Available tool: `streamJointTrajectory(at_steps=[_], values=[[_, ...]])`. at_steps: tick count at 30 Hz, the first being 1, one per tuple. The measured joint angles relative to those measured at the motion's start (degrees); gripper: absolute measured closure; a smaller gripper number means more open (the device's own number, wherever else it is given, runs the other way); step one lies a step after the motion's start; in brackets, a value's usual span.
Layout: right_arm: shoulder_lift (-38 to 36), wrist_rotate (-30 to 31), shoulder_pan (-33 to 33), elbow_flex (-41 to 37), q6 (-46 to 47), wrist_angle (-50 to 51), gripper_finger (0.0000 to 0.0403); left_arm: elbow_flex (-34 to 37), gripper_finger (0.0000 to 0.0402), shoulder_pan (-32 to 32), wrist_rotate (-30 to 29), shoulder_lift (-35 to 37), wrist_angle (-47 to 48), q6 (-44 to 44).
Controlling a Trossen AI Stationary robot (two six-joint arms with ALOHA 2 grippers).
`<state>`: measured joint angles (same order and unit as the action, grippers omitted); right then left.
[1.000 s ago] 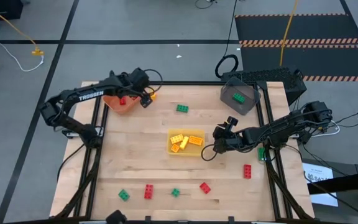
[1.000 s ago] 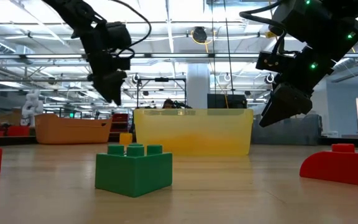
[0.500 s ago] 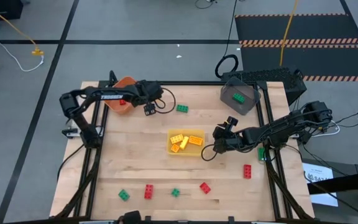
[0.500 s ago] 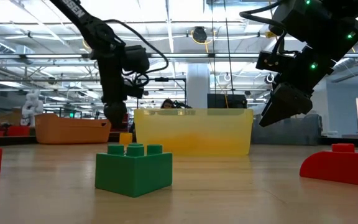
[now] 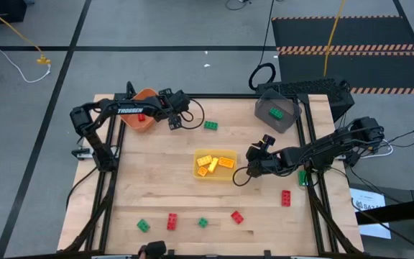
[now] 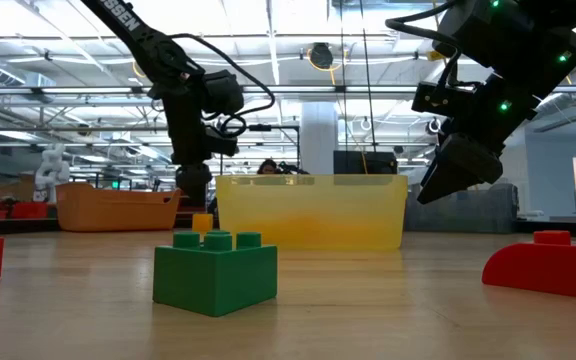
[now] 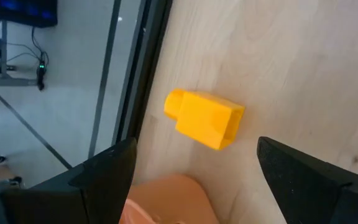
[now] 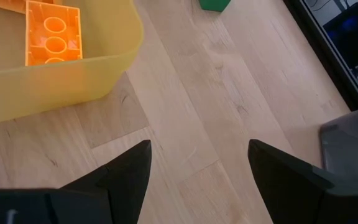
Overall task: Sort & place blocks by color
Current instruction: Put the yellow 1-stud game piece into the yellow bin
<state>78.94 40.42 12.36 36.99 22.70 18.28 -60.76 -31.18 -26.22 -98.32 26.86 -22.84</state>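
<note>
My left gripper (image 5: 174, 121) (image 6: 192, 190) is open and points down by the table's far edge, beside the orange bin (image 5: 142, 121). A small yellow block (image 7: 204, 118) (image 6: 202, 222) lies flat on the wood under it, between its spread fingers and clear of both. My right gripper (image 5: 251, 164) (image 8: 199, 146) is open and hangs above bare wood just right of the yellow bin (image 5: 215, 164), which holds yellow blocks (image 8: 51, 31). Loose blocks rest on the table: a green one (image 5: 210, 125) at the far side, and red (image 5: 285, 198) and green (image 5: 143, 225) ones toward the near edge.
The dark grey bin (image 5: 277, 113) at the far right holds a green block (image 5: 276, 112). Near the front edge lie two red blocks (image 5: 172, 221) (image 5: 236, 216) and two green blocks (image 5: 203, 222) (image 6: 215, 270). Another green block (image 5: 302, 178) sits by the right arm. Bare wood spans the table's middle.
My left gripper has come down from above the orange bin's right side, tipped to point downward, and stopped over the yellow block, staying open. The left arm's elbow has swung toward the far edge. No block has moved.
</note>
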Motion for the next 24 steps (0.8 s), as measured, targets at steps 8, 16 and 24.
streamJointTrajectory(at_steps=[8,16,24], values=[[0.0,0.0,0.0,-0.01,-0.41,0.02,0.0145,0.9,0.0066,1.62,-2.8,-2.02,-3.73,-8.48],[0.0,0.0,0.0,-0.02,-1.06,0.13,0.0145,0.92,0.0066,1.73,-11.81,-6.81,-6.59,-11.47],[0.0,0.0,0.0,-0.02,-1.31,0.04,0.0145,0.91,0.0066,0.18,-12.72,-7.08,-9.89,-10.34]])
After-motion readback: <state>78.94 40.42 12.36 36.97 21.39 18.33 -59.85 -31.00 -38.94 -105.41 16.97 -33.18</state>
